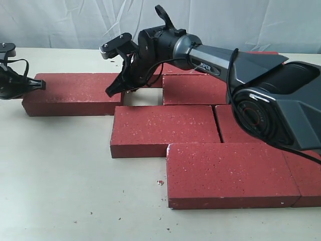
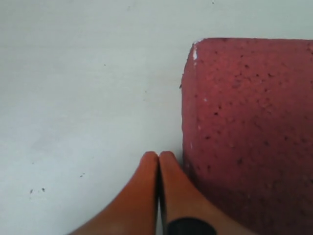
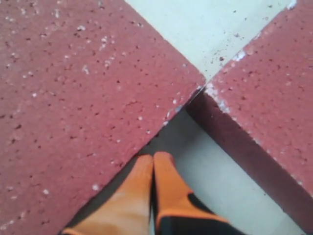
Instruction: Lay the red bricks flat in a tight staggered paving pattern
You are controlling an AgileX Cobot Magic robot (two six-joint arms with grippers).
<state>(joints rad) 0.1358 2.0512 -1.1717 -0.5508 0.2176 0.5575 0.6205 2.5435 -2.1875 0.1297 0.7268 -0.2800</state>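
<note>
Currently, at the far left, the left gripper (image 1: 42,85) is resting with its fingers (image 2: 146,191) pinched together on nothing. Its tips are touching, or lying just beside, the short end of the outlying brick (image 1: 72,93), which is lying flat directly ahead of them on the table (image 1: 60,175). Further right, the right gripper (image 1: 110,93) is pointing down, likewise clenched and empty. Its fingertips (image 3: 164,186) are dipping into the gap (image 1: 136,97) at that brick's other end, with the outlying brick sitting to one side of the tips and the next brick of the row (image 1: 195,89) to the other. Beyond, under the right arm (image 1: 271,95), the rest of the red bricks (image 1: 165,128) are lying flat in offset courses with edges mostly meeting, so the paving is looking largely done. What is remaining, as I judge it, is closing that gap. The outlying brick is needing a push along its length toward the pack, and the left gripper is looking well placed for that shove.
</note>
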